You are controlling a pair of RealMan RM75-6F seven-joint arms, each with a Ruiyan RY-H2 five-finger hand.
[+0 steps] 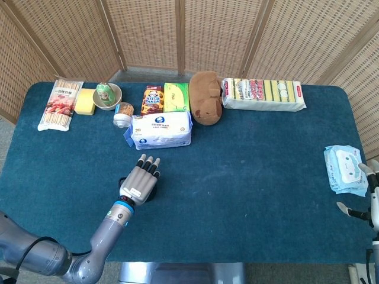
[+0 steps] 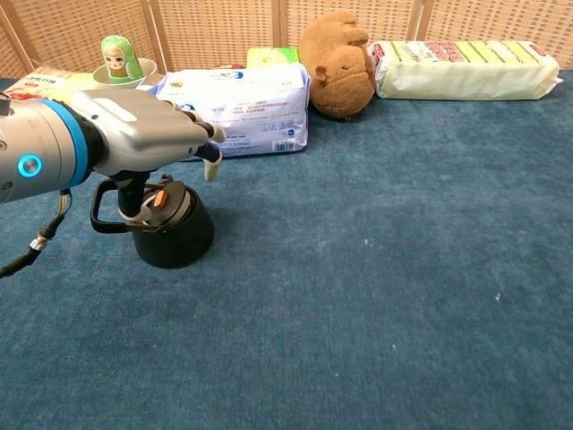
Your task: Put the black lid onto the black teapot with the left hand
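The black teapot stands on the blue cloth at front left, its loop handle pointing left. The black lid with its orange knob lies tilted in the teapot's mouth. My left hand hovers flat right over it, fingers stretched forward, and a digit reaches down and touches the lid's left edge. In the head view the left hand covers nearly all of the teapot. My right hand hovers at the table's right edge, fingers apart, holding nothing.
A white tissue pack lies just behind the teapot, with a brown plush bear and a long sponge pack further right. A green doll in a bowl stands at back left. A wet-wipes pack lies near the right hand.
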